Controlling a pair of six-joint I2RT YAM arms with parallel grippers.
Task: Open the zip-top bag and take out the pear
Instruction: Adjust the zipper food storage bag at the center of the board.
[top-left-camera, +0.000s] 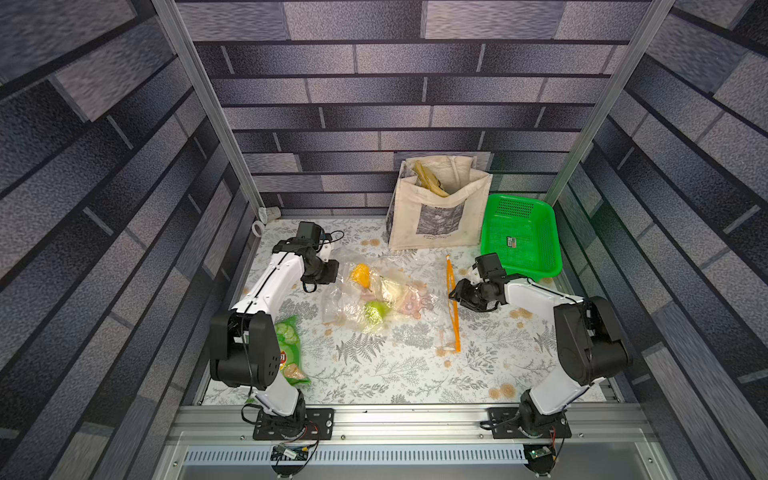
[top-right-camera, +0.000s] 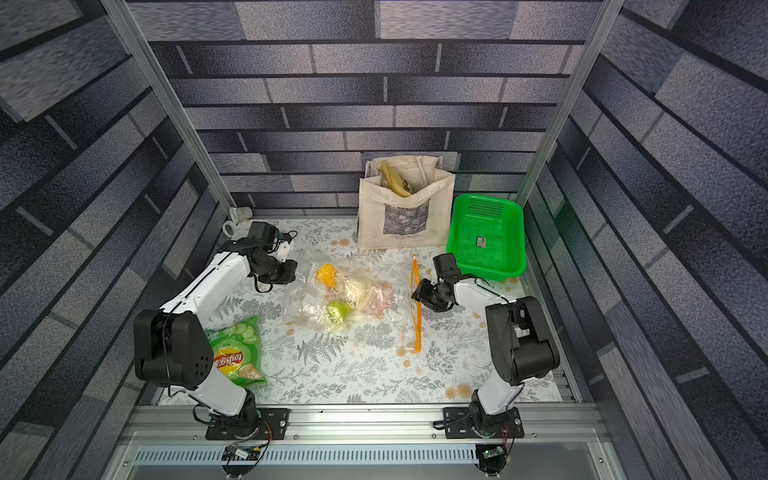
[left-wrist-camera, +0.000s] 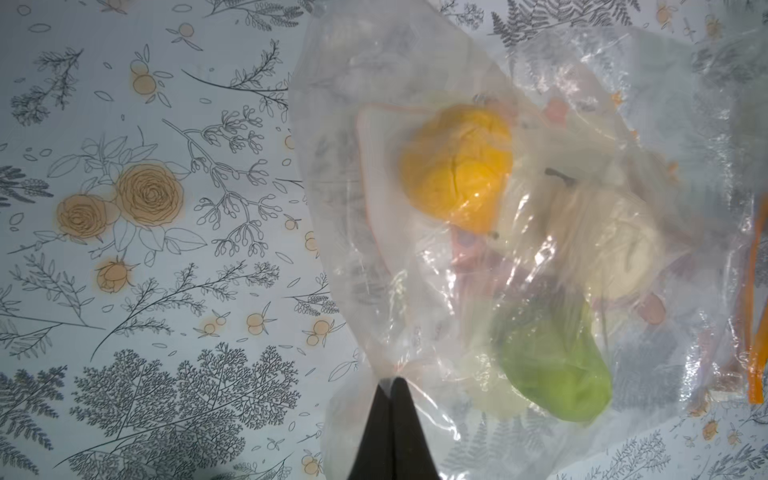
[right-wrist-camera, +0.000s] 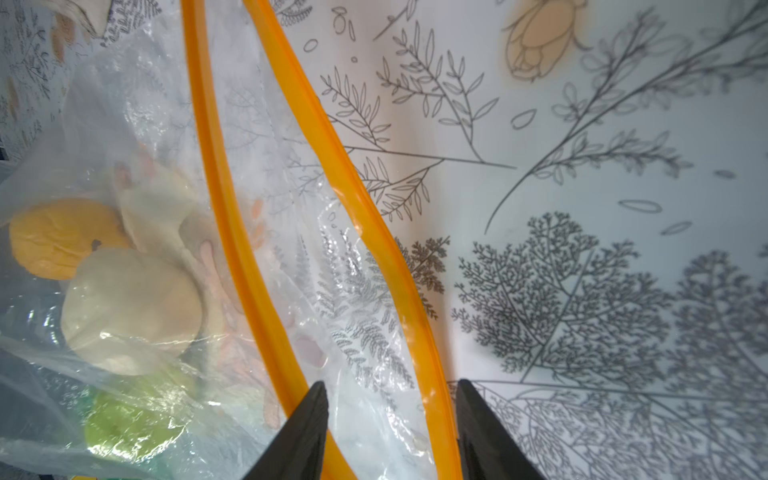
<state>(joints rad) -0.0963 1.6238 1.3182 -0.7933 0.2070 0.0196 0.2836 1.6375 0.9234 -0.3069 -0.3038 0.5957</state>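
Note:
The zip-top bag (top-left-camera: 386, 299) lies crumpled mid-table in both top views, its orange zip strip (top-left-camera: 454, 307) along the right edge. Inside are a pale, stemmed pear (left-wrist-camera: 611, 245), an orange-yellow fruit (left-wrist-camera: 457, 170) and a green fruit (left-wrist-camera: 557, 370). My left gripper (left-wrist-camera: 392, 380) is shut, pinching the clear plastic at the bag's left end (top-left-camera: 336, 255). My right gripper (right-wrist-camera: 390, 386) stands open at the zip edge (top-left-camera: 452, 296). In the right wrist view the two orange strips (right-wrist-camera: 332, 166) are parted. One runs between the fingertips (right-wrist-camera: 320, 399), the other passes under the left one.
A beige cloth tote bag (top-left-camera: 440, 216) stands at the back. A green basket (top-left-camera: 519, 237) leans beside it, just behind the right arm. A green crisp packet (top-left-camera: 291, 353) lies by the left arm's base. A tape roll (top-left-camera: 257, 227) sits in the back left corner.

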